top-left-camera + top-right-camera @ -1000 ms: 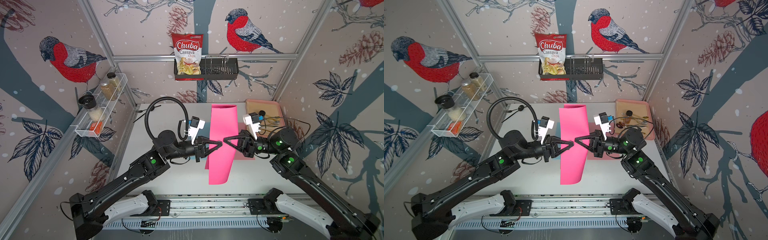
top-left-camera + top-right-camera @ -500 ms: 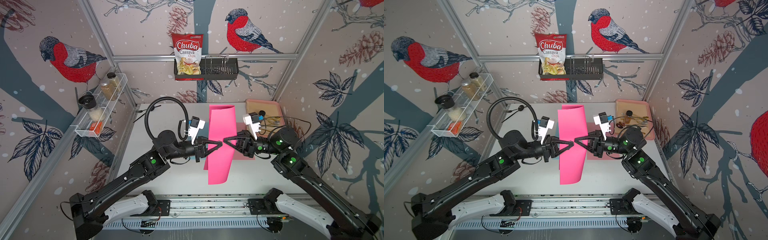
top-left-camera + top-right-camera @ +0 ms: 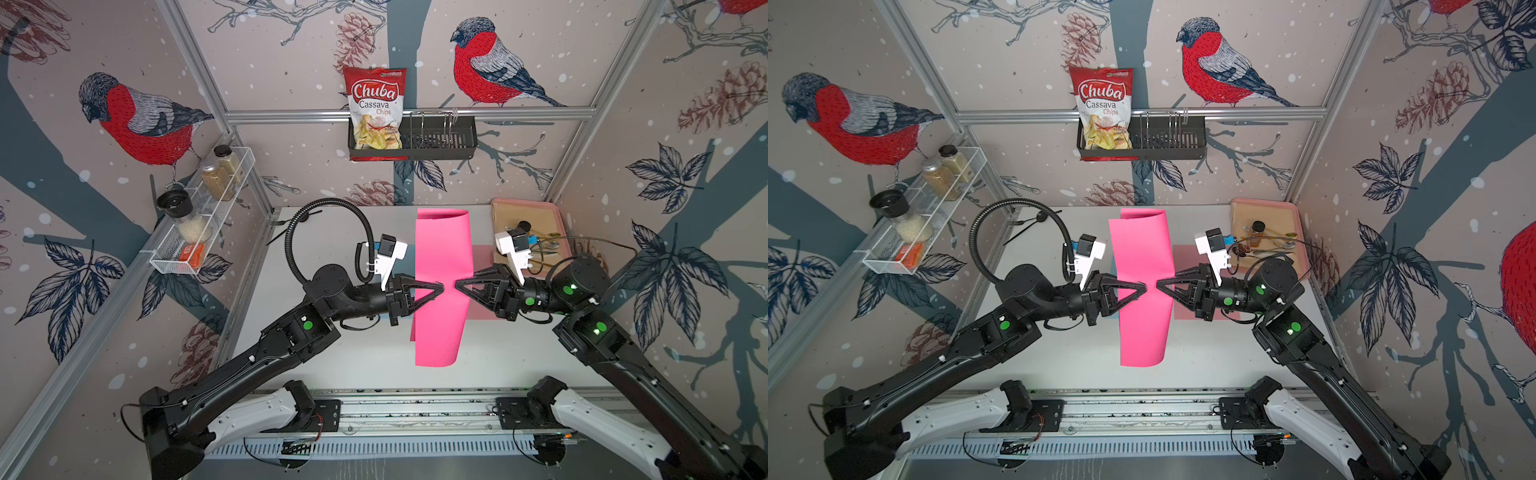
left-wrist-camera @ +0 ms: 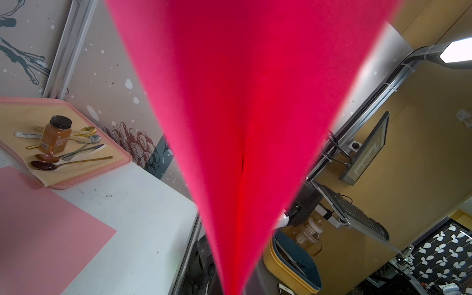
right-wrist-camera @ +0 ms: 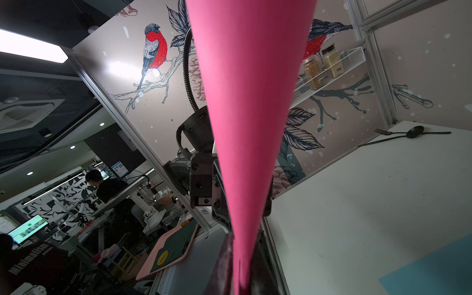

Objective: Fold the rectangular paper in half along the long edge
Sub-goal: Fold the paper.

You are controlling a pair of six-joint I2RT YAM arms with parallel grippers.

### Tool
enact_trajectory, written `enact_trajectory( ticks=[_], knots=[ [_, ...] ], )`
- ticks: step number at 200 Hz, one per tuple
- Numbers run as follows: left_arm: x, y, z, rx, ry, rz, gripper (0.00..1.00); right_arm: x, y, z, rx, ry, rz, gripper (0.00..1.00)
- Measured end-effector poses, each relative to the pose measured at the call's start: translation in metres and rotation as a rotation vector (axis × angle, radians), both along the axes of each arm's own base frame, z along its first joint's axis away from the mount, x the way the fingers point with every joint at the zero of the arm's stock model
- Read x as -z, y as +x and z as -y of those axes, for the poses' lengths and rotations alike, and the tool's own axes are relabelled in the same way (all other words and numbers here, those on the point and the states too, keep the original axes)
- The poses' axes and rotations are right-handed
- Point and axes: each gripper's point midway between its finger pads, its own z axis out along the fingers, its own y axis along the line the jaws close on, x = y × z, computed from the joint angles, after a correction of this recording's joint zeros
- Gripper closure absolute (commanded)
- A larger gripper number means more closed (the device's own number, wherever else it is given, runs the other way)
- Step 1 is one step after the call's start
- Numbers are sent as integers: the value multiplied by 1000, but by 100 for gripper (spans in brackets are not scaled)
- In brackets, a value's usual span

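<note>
The pink paper (image 3: 442,249) is held off the counter (image 3: 332,365), over its middle, and is bowed into a loose loop whose rounded ends are seen in both top views. It is taken from either side: the jaws of the left gripper (image 3: 439,286) are closed on it and those of the right gripper (image 3: 458,286) are slightly open around it, still closing, tips facing and just apart. How the sheet's edges meet inside the grips cannot be made out. In each wrist view the paper is seen only as a blurred wedge narrowing into the jaws. A pale pink sheet (image 4: 38,229) and a tray (image 4: 89,176) at the far right corner are shown by the left wrist view. A blue sheet (image 5: 434,270), largely hidden from above, is shown by the right. Open counter is seen between the paper's near end and the near edge.
</note>
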Motion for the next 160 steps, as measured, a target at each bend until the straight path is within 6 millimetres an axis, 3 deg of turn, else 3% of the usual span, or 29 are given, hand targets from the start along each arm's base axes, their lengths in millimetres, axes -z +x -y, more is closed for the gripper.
enact_trajectory(
  ticks=[26, 127, 148, 160],
  knots=[
    [-4, -1, 0, 4, -17, 10, 100, 3, 2, -1, 0, -7, -9, 85],
    [-9, -1, 2, 12, -29, 11, 100, 4, 0, -1, -5, -1, -5, 100],
    [-9, -1, 2, 11, -27, 9, 100, 4, -1, -1, -7, -1, -4, 100],
    [-9, -1, 1, 12, -26, 9, 100, 3, -2, 0, -10, 0, -2, 91]
  ],
)
